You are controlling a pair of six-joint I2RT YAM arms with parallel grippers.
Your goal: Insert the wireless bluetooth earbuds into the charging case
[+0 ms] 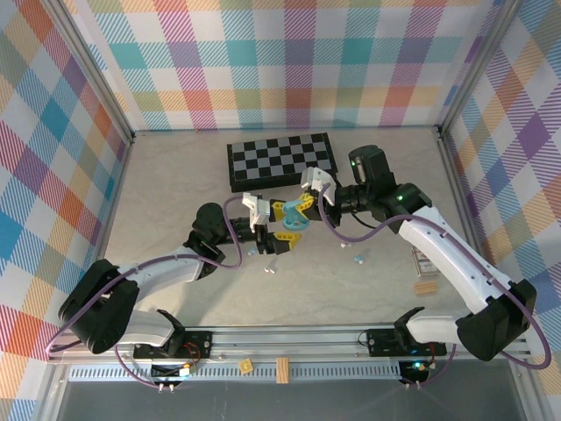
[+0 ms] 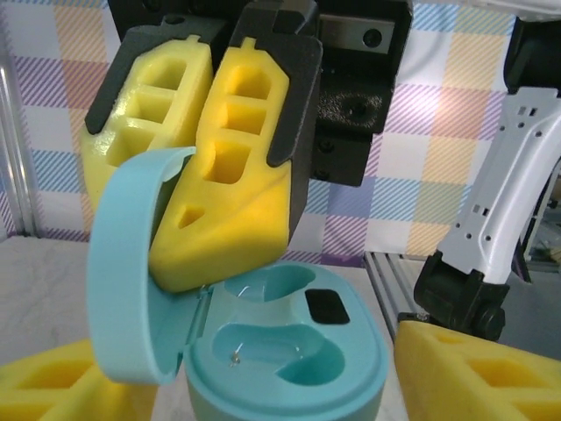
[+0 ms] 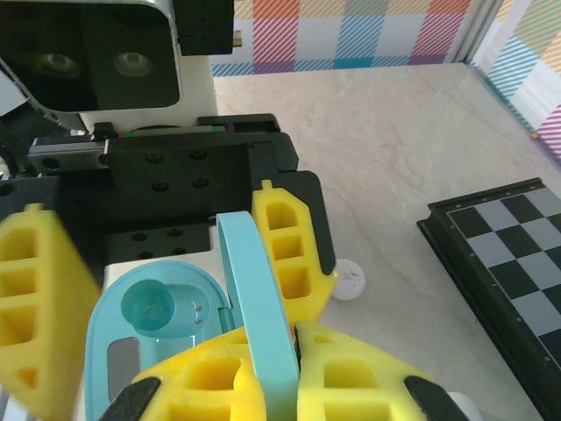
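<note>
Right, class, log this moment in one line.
light blue oval plastic charging case: open, pockets empty; right gripper: shut on lid; left gripper: open, flanking case

A black-and-white chequered board (image 1: 282,162) lies flat toward the back of the pale marbled counter (image 1: 166,184). Pastel plaid walls (image 1: 289,61) close in three sides. Below the metal rail (image 1: 307,336) at the near edge sits a small wooden block (image 1: 282,369) and, just beside it, a smaller yellow piece (image 1: 246,365). Another tan block (image 1: 425,287) lies near the counter's right edge.
</note>
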